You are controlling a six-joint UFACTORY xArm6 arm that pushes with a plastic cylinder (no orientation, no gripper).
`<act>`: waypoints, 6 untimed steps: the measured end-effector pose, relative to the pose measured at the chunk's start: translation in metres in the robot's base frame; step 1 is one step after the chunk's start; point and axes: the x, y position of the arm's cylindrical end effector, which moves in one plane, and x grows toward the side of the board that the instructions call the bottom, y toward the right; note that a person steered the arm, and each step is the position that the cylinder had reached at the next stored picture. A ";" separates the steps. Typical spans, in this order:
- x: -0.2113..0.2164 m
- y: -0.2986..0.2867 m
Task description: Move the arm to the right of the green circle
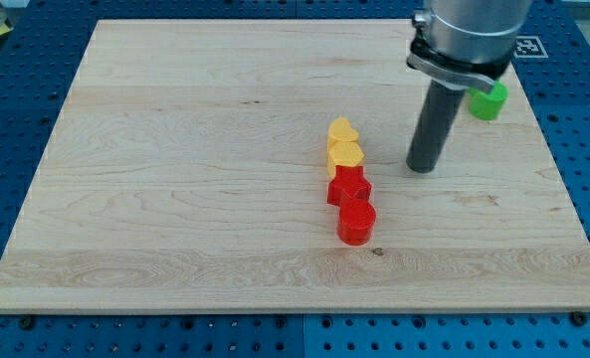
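The green circle (490, 101) lies near the board's right edge toward the view's top, partly hidden behind the arm's grey collar. My tip (421, 167) rests on the board below and to the left of the green circle, a short way apart from it. To the tip's left runs a line of blocks: a yellow heart-shaped block, a yellow hexagonal block, then a red star-like block (348, 186), then a red cylinder (356, 222) at the line's bottom.
The wooden board (175, 179) lies on a blue perforated table (583, 149). A white tag with a black marker (526, 46) sits off the board at the view's top right.
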 end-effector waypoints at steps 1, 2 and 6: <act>0.007 0.003; 0.007 0.004; 0.016 0.103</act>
